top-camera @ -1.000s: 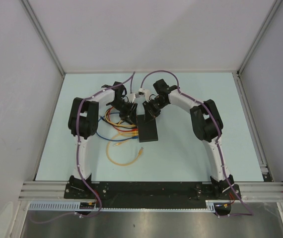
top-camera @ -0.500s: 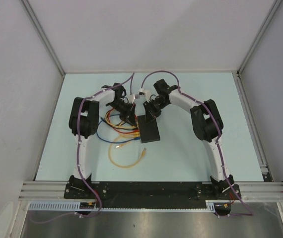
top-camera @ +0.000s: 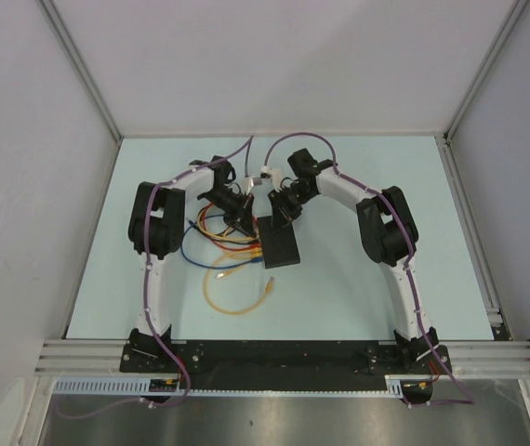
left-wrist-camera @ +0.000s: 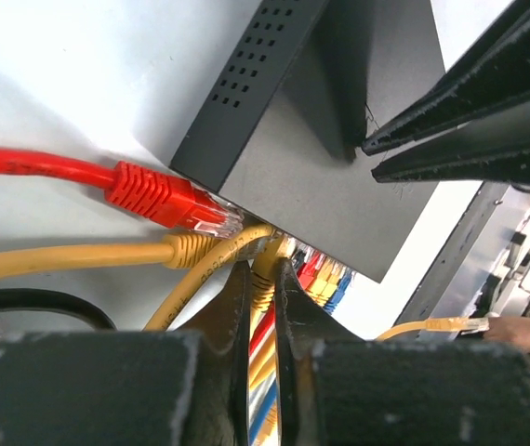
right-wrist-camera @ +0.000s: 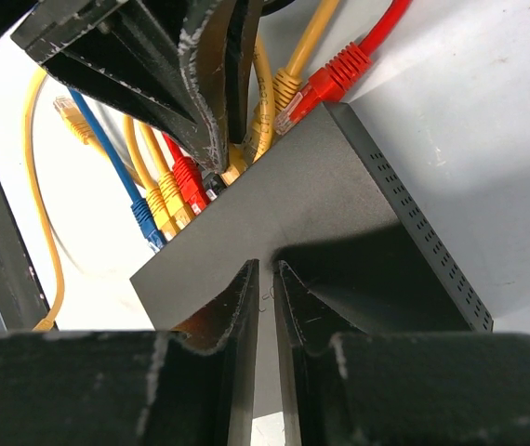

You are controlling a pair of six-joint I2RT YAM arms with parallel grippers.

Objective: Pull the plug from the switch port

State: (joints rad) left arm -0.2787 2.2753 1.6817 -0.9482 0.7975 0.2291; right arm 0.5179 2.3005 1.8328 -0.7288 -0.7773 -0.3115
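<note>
— Mid-table, switch point(top-camera: 280, 245) lies flat, well apart from every table point(top-camera: 367, 288) edge. Bare surface on its right side and toward the near edge.
— And its left side?
— Crowded. Socket edge faces left. Red, yellow and blue cables point(top-camera: 217, 234) fan out from it, and a loose yellow loop point(top-camera: 232, 295) lies closer to the near edge. Little free room there.
— How does the box look?
— Flat matte-black rectangle with a row of small vent holes point(left-wrist-camera: 254, 60) down one thin side. Sockets are packed: blue plug point(right-wrist-camera: 144, 217), then yellow, red, more yellow, and a red plug point(left-wrist-camera: 158, 197) by the corner.
— Left gripper point(left-wrist-camera: 263, 271)?
— At the socket edge, fingers narrow, pinched on a yellow plug point(left-wrist-camera: 262, 290) right where it enters the box. A second yellow cable point(left-wrist-camera: 70, 262) runs just beside it, outside the fingers.
— Right gripper point(right-wrist-camera: 265, 279)?
— Over the top face, fingers almost together with nothing between them. Tips are on or just above the lid, can't tell which. Both grippers sit close together at the box.
</note>
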